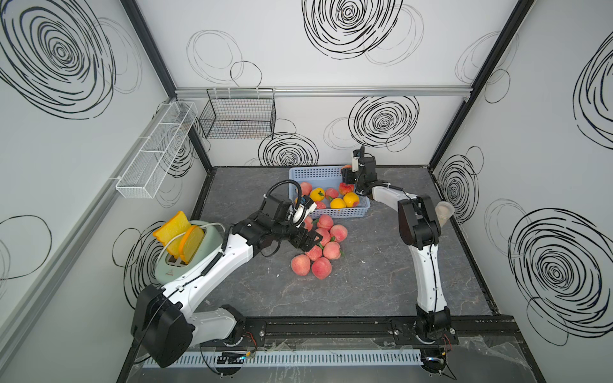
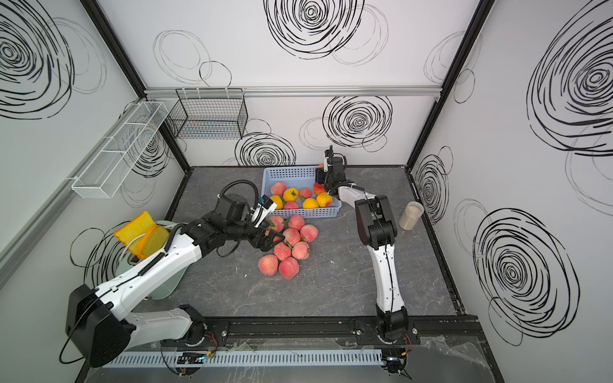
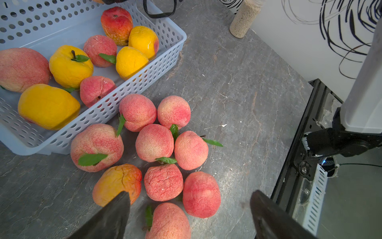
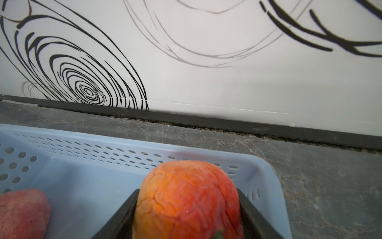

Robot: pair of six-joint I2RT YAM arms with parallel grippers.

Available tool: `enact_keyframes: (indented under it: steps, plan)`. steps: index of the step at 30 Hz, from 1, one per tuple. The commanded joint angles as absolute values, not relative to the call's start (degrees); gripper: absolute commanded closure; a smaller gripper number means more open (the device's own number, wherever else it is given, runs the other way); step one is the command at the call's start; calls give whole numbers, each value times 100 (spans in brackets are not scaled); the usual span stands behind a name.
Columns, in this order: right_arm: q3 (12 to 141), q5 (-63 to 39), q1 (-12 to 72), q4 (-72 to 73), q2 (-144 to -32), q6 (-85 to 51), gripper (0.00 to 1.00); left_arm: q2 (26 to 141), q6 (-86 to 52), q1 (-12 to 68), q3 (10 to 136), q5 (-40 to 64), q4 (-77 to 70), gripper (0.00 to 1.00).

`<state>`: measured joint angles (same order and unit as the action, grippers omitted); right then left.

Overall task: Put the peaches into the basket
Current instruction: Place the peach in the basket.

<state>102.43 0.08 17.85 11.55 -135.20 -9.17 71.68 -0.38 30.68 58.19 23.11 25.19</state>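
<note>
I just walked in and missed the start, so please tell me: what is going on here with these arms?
The job is to put peaches into the blue basket. The right hand holds an orange-red peach over the basket's far corner. The left hand hangs open above the loose peaches on the table, holding nothing. About eight peaches already lie in the basket.

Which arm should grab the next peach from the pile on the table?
Left. The left gripper hangs open directly over the loose peaches beside the basket. The right gripper is at the basket's far corner with an orange-red peach between its fingers.
</note>
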Motion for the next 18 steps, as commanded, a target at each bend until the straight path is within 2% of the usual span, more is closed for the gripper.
enact_keyframes:
  steps: [1,10,18]
  plan:
    - [10373,270,1827,913,-13632,-825,27,7191,-26,3015,5844,2361,2356,5]
    - [10466,360,1846,740,-13544,-808,18,7171,-35,2997,5838,2373,2354,5]
    - [10473,554,1868,655,-13435,-793,25,7139,-35,3000,5840,2364,2356,5]
